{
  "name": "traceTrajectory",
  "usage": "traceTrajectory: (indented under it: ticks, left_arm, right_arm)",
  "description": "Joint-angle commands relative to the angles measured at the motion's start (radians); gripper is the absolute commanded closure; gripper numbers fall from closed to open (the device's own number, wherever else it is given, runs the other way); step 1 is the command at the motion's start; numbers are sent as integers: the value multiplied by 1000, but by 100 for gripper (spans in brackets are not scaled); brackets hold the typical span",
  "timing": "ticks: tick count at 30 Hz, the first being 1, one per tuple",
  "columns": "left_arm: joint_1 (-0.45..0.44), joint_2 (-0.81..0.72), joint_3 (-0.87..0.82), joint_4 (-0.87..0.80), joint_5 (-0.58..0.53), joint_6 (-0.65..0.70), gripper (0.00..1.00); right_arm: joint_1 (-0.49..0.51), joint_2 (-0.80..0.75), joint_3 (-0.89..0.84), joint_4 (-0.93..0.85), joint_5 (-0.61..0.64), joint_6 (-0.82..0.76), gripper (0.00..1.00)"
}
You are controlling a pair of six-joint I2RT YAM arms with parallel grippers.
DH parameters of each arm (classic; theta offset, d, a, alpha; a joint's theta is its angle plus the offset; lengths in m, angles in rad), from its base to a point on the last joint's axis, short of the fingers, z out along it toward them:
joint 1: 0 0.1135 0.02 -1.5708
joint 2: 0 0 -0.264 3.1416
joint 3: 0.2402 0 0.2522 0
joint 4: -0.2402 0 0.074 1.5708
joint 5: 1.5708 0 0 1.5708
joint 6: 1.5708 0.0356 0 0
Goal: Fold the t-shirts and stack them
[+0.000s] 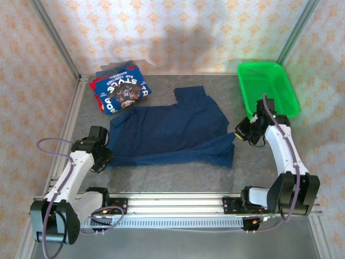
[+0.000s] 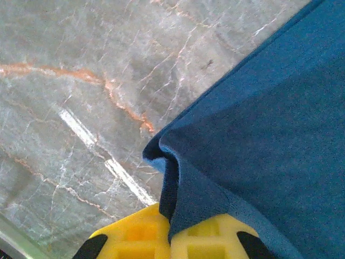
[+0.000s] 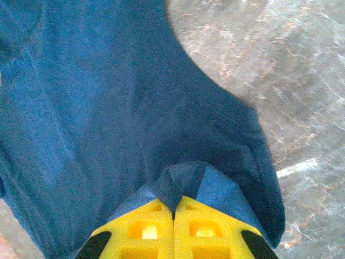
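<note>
Navy t-shirt (image 1: 172, 132) cloth is pinched in both of your grippers. The left gripper (image 2: 170, 232) has its yellow pads (image 2: 135, 237) closed on a bunched corner of the hem. The right gripper (image 3: 173, 213) has its pads pressed together on a small peak of fabric at the opposite edge. From above, those grips sit at about 8 o'clock and 3 o'clock of the shirt, which lies spread across the middle of the table (image 1: 178, 175).

You appear to be starting a fold, with both holds made and the held edges lifted. Next, move both hands together with even tension and carry the near edge toward 12 o'clock, so it lies flat without dragging the rest. The folded blue and red t-shirts (image 1: 121, 89) wait at 11 o'clock for stacking. Mind the green basket (image 1: 268, 86) at 1 o'clock, just behind your right arm.
</note>
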Motion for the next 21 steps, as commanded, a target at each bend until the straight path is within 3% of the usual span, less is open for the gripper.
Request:
traceTrajectory:
  ticks: [1,21]
  left_arm:
    - [3,32,26,27,-57,45,100]
    - [7,227,94,116,-92,137,100]
  right_arm:
    - [29,28,45,24,72,-40,100]
    - [107,249,279,4,134,-194,100]
